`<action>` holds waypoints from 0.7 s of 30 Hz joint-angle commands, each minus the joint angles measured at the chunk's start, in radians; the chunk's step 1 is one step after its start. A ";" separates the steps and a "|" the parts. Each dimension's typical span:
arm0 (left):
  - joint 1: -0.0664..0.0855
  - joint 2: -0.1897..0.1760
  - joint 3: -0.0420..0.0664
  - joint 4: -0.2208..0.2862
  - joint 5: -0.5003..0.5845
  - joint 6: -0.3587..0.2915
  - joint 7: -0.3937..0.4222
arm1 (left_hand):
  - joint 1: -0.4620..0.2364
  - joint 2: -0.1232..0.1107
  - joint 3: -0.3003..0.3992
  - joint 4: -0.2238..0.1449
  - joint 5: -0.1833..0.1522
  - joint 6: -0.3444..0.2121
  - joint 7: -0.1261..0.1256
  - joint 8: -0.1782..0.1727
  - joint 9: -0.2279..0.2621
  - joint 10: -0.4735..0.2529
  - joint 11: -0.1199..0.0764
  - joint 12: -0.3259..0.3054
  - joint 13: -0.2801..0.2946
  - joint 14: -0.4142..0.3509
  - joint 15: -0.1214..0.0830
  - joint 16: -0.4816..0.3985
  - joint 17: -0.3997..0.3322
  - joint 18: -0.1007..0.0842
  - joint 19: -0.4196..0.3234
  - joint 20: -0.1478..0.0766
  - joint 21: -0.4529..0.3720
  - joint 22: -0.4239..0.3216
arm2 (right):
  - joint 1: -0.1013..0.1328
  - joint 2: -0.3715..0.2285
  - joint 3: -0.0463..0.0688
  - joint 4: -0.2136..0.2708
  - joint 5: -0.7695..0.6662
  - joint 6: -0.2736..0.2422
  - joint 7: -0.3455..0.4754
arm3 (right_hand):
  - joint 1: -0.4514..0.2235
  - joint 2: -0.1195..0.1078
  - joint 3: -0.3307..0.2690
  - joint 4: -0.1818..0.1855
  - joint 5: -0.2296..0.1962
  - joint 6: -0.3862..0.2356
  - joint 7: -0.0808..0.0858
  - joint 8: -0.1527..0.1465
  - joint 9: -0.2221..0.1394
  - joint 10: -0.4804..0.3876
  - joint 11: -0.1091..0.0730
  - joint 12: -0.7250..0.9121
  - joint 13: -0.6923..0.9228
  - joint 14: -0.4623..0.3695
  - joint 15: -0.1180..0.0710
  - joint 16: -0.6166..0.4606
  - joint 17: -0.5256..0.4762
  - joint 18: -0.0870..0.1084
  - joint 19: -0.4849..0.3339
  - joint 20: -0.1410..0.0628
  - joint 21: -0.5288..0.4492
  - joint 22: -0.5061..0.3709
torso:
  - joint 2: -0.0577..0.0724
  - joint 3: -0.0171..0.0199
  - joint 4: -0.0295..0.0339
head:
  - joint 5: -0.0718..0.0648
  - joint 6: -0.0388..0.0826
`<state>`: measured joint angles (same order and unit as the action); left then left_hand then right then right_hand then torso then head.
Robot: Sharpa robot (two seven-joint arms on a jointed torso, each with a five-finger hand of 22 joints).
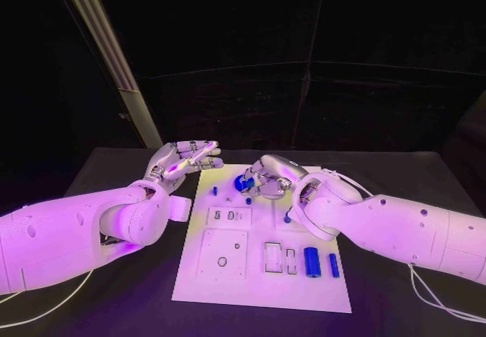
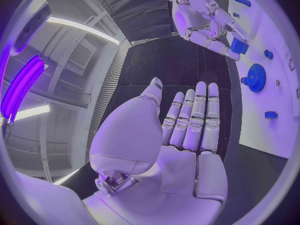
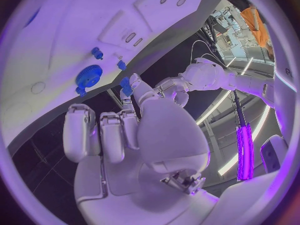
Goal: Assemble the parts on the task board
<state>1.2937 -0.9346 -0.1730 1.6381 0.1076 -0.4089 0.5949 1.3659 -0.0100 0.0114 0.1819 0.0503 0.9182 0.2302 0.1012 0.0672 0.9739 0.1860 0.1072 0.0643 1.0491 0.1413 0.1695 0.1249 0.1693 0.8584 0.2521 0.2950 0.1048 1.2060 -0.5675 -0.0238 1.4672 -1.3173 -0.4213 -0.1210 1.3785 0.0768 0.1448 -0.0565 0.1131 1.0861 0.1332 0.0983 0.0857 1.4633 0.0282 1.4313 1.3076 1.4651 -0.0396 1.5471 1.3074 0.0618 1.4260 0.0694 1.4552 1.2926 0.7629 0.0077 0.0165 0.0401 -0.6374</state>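
The white task board (image 1: 253,288) lies in the middle of the black table. A blue gear (image 1: 243,183) sits on its far part, also seen in the left wrist view (image 2: 255,77) and the right wrist view (image 3: 89,75). My right hand (image 1: 272,175) hovers over the far end of the board beside the gear and pinches a small blue part (image 3: 127,85) between thumb and finger; the left wrist view shows that part (image 2: 239,46) under the right hand (image 2: 203,20). My left hand (image 1: 187,158) is raised off the board's far left corner, fingers stretched out (image 2: 190,120), holding nothing.
Two blue cylinders (image 1: 312,261) (image 1: 333,265) lie at the board's near right, beside empty rectangular slots (image 1: 272,257). A small blue peg (image 1: 213,189) stands at the far left of the board, and another small blue piece (image 1: 286,219) lies by my right forearm.
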 commanded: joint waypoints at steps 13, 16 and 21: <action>0.010 0.007 0.001 -0.001 0.004 0.013 0.011 | 0.000 0.010 -0.004 -0.003 0.000 0.006 -0.001 -0.004 -0.001 -0.004 -0.002 -0.005 0.000 0.006 -0.001 -0.004 0.002 0.015 0.008 0.000 -0.004 -0.002 | -0.012 0.072 -0.032 -0.023 -0.142 0.102 -0.064 | -0.013 -0.004 0.025 0.016 0.006 0.032 -0.025 0.001 0.017 0.036 -0.002 -0.001 0.164 0.092 -0.003 -0.006 0.203 -0.004 -0.003 -0.002 -0.004 -0.003 | 0.000 0.0029 -0.0022 | 0.025 -0.019; 0.010 0.009 0.001 -0.003 0.004 0.014 0.011 | 0.000 0.010 -0.004 -0.003 0.000 0.006 -0.001 -0.004 -0.001 -0.004 -0.002 -0.005 0.000 0.006 -0.001 -0.004 0.002 0.015 0.008 0.000 -0.004 -0.002 | -0.016 0.079 -0.035 -0.026 -0.154 0.116 -0.068 | -0.013 -0.004 0.025 0.016 0.006 0.032 -0.025 0.001 0.017 0.036 -0.002 -0.001 0.164 0.092 -0.003 -0.006 0.202 -0.004 -0.003 -0.002 -0.004 -0.003 | 0.001 0.0034 -0.0020 | 0.027 -0.022; 0.010 0.012 0.001 -0.005 0.004 0.014 0.011 | 0.000 0.010 -0.004 -0.003 0.000 0.006 -0.001 -0.004 -0.001 -0.004 -0.002 -0.005 0.000 0.006 -0.001 -0.004 0.002 0.015 0.008 0.000 -0.004 -0.002 | -0.022 0.084 -0.037 -0.025 -0.173 0.135 -0.077 | -0.015 -0.007 0.025 0.015 0.006 0.034 -0.025 0.001 0.017 0.035 -0.002 -0.003 0.163 0.092 -0.003 -0.006 0.202 -0.003 -0.004 -0.002 -0.005 -0.005 | 0.000 0.0034 -0.0031 | 0.031 -0.027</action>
<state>1.3022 -0.9243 -0.1730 1.6329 0.1103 -0.4079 0.5959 1.3659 -0.0100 0.0115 0.1820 0.0503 0.9182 0.2302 0.1013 0.0672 0.9739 0.1860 0.1073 0.0644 1.0491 0.1413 0.1696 0.1249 0.1692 0.8584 0.2521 0.2950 0.1041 1.1827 -0.4845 -0.0611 1.4405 -1.4514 -0.3234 -0.1833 1.3693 0.0672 0.1586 -0.0479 0.1129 1.0853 0.1324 0.0932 0.0873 1.4630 0.0285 1.4306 1.3064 1.4651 -0.0393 1.5471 1.3074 0.0619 1.4260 0.0695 1.4552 1.2880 0.7630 0.0105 0.0141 0.0694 -0.6627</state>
